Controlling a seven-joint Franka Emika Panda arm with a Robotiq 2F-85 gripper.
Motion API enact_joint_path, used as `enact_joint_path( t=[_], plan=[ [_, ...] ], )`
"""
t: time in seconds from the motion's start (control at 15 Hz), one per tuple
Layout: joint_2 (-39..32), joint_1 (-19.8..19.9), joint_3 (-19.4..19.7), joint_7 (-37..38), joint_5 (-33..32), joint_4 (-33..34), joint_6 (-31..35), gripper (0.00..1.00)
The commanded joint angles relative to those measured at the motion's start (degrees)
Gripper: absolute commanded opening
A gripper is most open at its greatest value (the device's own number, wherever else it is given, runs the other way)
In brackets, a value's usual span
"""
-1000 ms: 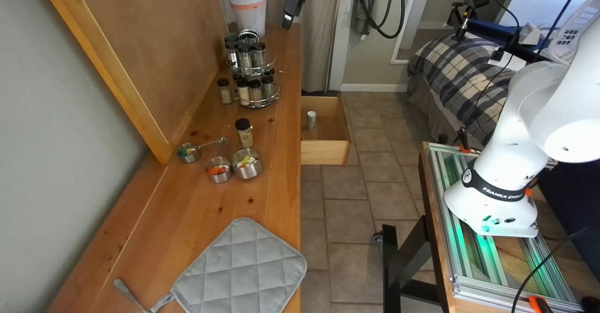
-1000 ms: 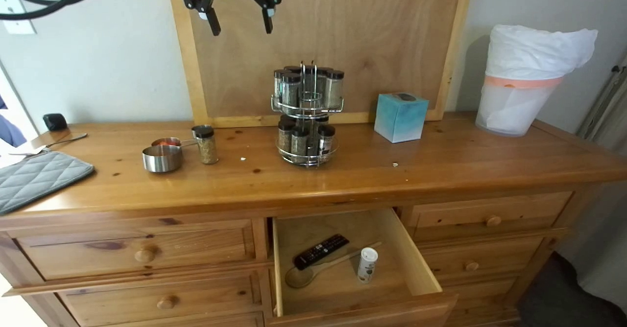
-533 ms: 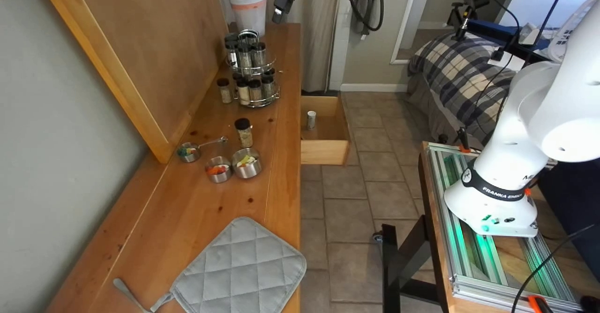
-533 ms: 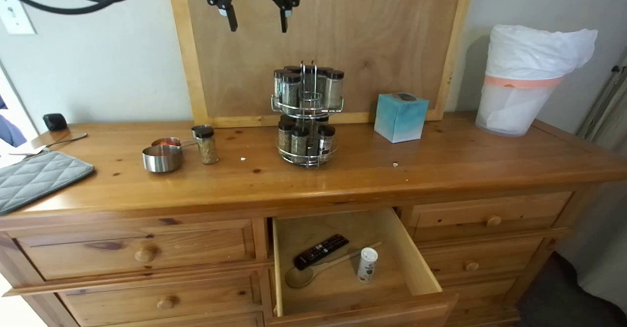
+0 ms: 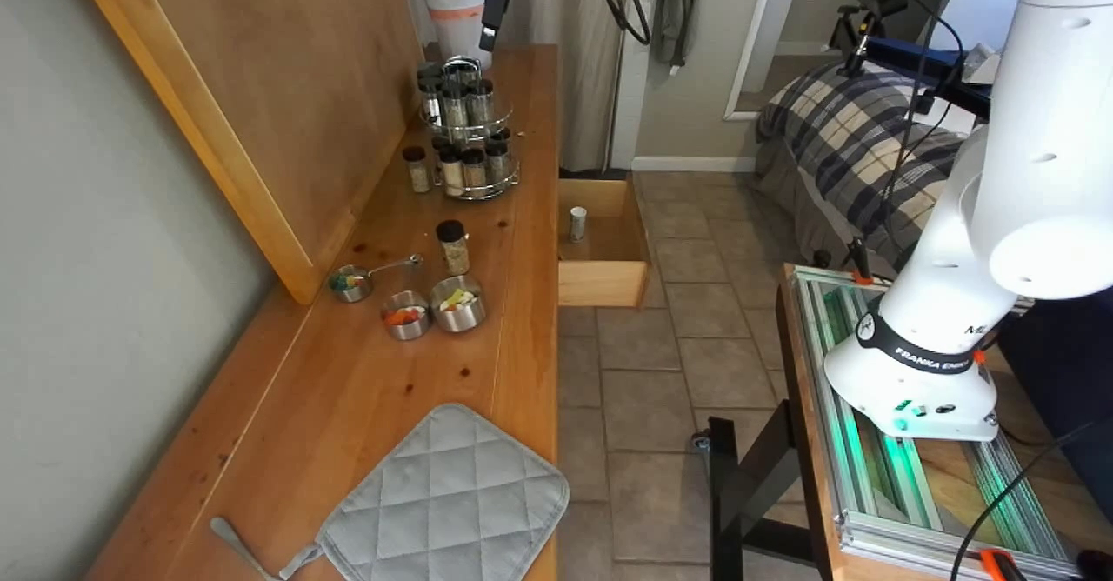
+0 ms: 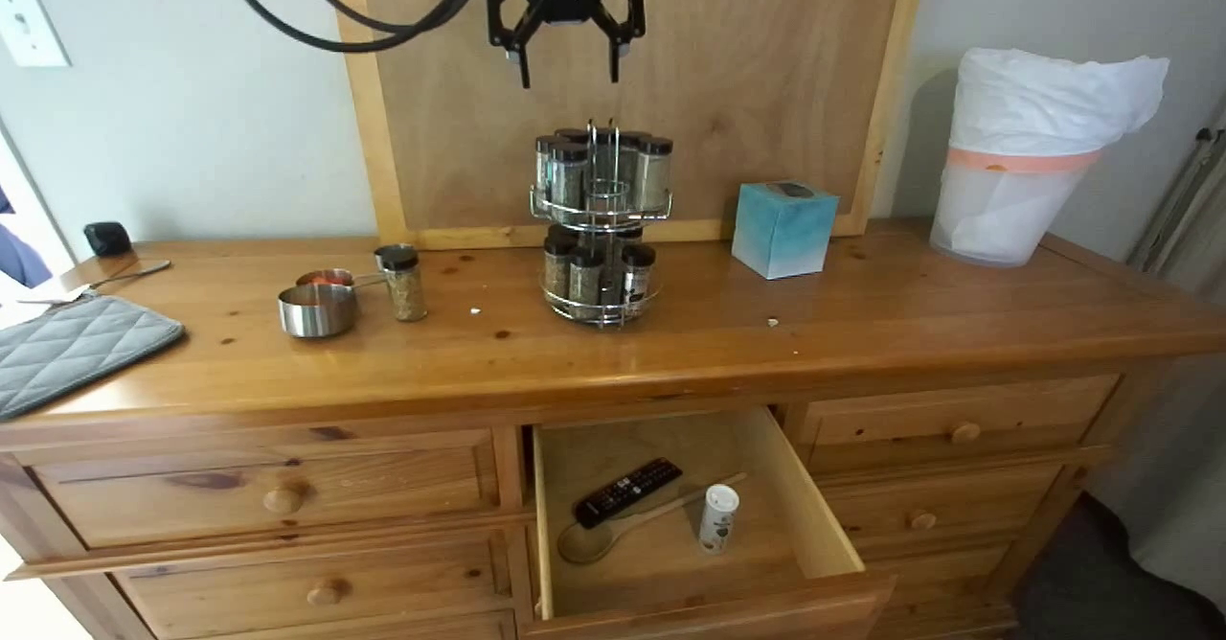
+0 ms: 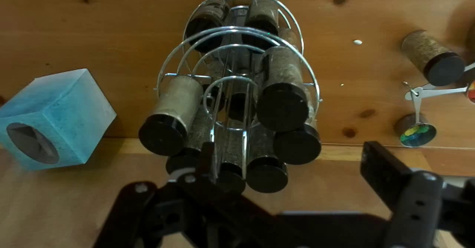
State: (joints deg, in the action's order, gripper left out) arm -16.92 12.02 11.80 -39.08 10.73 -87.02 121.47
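Above the rack (image 6: 601,227), loaded with jars (image 6: 569,180) and upright on the dresser (image 6: 460,362), hovers off-centre with gripper (image 6: 570,82) empty and jaws spread. Likely at the approach step; would call next for centring over the jars, then lowering.

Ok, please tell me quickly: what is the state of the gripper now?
Gripper: open, fingers wide apart, holding nothing.

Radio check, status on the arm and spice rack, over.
Jaws open, empty, above the spice rack. Rack upright on the dresser, jars on both tiers. Tissue box standing apart to one side; no obstruction seen between jaws and rack.
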Motion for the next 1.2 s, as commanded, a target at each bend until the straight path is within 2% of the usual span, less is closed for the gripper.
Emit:
enact_joint_path(
  t=[0.0,0.47,0.8,0.87,0.93,1.0,1.07,1.13],
  plan=[
    [-8.1,4.1,-3.18,-3.48,0.04,11.93,-5.23,1.0],
    [-16.41,8.06,-6.5,-4.95,-0.26,23.16,-9.82,1.0],
    [-20.55,7.79,-7.03,-1.78,-1.79,28.1,-11.99,1.0],
    [-21.22,7.66,-7.07,-0.82,-1.99,28.96,-12.47,0.97],
    [-21.8,7.5,-7.04,0.07,-2.33,29.75,-12.38,0.84],
    [-22.36,7.5,-7.18,1.03,-2.38,30.46,-12.63,0.78],
    [-22.88,7.53,-7.26,2.31,-2.36,31.39,-12.87,0.69],
    [-23.09,6.65,-5.98,2.79,-1.34,31.44,-12.8,0.62]
  ],
)
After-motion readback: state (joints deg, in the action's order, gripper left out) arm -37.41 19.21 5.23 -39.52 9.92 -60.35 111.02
